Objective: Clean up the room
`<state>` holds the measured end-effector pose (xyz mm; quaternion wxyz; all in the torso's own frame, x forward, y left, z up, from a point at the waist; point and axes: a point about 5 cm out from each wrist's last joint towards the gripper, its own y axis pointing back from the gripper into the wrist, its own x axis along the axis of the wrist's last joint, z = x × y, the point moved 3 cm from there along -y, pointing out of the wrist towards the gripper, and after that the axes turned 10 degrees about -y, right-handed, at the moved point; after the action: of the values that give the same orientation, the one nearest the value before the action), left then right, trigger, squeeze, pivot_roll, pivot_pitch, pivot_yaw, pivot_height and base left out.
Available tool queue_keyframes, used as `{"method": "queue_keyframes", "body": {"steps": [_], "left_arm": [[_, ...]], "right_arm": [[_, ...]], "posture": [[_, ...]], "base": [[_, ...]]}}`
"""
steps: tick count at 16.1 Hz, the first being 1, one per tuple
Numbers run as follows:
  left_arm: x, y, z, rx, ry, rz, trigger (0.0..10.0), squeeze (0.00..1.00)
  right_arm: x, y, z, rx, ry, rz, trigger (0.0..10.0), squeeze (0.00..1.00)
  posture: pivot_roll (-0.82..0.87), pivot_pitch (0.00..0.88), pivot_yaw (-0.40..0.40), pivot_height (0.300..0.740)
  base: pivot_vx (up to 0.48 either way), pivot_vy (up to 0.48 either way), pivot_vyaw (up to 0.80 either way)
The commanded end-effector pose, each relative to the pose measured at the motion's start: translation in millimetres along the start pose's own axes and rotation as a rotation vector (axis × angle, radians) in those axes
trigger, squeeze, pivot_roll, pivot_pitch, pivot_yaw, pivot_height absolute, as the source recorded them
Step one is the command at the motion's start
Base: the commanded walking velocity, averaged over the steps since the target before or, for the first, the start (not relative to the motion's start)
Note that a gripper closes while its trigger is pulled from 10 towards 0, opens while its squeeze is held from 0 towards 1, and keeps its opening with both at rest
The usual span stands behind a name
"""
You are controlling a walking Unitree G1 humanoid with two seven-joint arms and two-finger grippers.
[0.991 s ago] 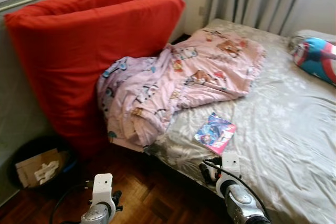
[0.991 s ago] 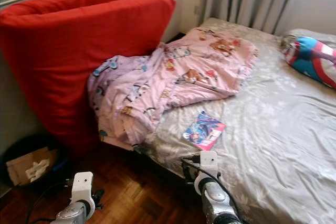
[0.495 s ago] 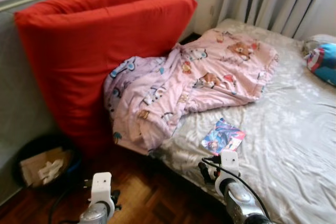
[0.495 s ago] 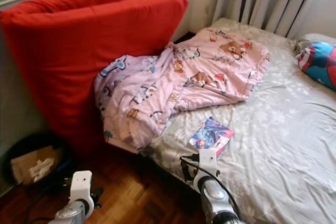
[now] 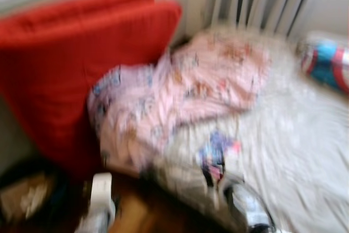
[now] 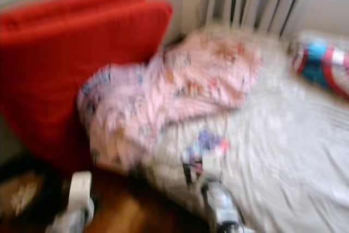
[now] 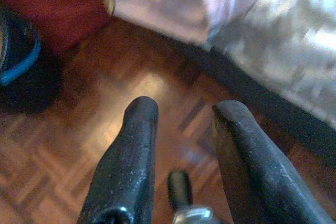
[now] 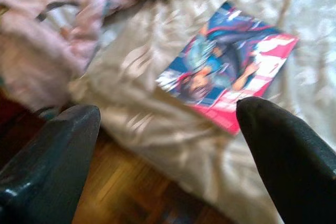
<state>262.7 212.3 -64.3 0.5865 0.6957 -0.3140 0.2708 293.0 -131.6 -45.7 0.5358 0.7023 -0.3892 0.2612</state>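
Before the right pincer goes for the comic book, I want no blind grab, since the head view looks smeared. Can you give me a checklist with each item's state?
1. Right pincer open: ok, fingers wide apart.
2. Comic book ahead of it: ok, lying flat on the grey sheet.
3. Book free of the pink blanket: ok, apart.
4. Head view sharp: not ok, blurred.
5. Left pincer empty: ok, open over the wooden floor.
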Motion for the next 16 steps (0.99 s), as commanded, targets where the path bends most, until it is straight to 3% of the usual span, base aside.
{"method": "queue_keyframes", "body": {"steps": [1, 3, 16], "left_arm": [[-6.5, 1.1, 8.0, -0.017, 0.016, -0.023, 10.0, 0.0], [-5.7, 1.0, 8.0, -0.015, 0.017, -0.019, 10.0, 0.0], [-3.4, 0.9, 6.4, -0.016, -0.011, -0.002, 10.0, 0.0]], "right_arm": [[1.1, 1.3, 8.5, -0.022, -0.003, 0.003, 10.0, 0.0], [1.4, 1.2, 8.3, -0.021, -0.003, 0.004, 10.0, 0.0], [2.3, 1.0, 7.0, -0.022, -0.02, 0.014, 10.0, 0.0]], "posture": [[-0.12, 0.063, -0.036, 0.74], [-0.12, 0.069, -0.037, 0.74], [-0.12, 0.074, -0.035, 0.74]], "base": [[0.3, 0.0, 0.0], [0.3, 0.0, 0.0], [0.0, 0.0, 0.0]]}}
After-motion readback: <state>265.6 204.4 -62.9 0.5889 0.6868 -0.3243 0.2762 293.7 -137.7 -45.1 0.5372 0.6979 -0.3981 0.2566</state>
